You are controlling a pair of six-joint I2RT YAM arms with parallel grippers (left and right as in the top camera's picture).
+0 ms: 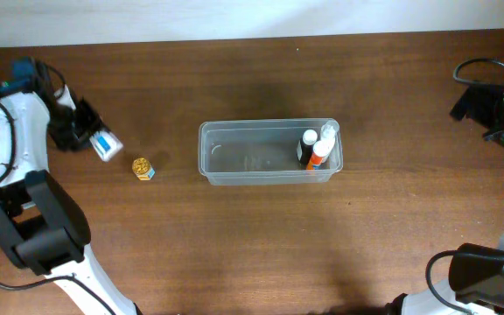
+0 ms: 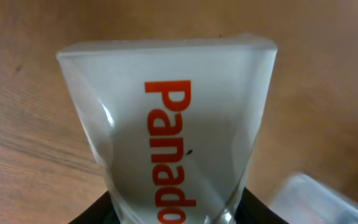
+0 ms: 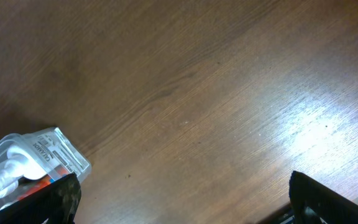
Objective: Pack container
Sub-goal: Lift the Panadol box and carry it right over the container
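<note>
The container (image 1: pixel 234 171), a clear shallow rectangular tub, stands at the table's middle. At its right end are a black bottle with a white cap (image 1: pixel 306 147) and an orange bottle (image 1: pixel 319 155). My left gripper (image 1: pixel 87 131), far left of the tub, is shut on a white box (image 1: pixel 107 145). In the left wrist view the box (image 2: pixel 173 118) shows red "Panado" lettering and fills the space between the jaws (image 2: pixel 179 216). My right gripper (image 1: pixel 464 103) is open and empty, right of the tub. The right wrist view shows the tub's corner (image 3: pixel 39 158) beside the open jaws (image 3: pixel 185 202).
A small gold-wrapped item (image 1: pixel 143 168) lies on the wooden table between the left gripper and the tub. A blurred edge of the tub (image 2: pixel 312 199) shows at the lower right of the left wrist view. Cables (image 1: pixel 488 70) lie at the far right.
</note>
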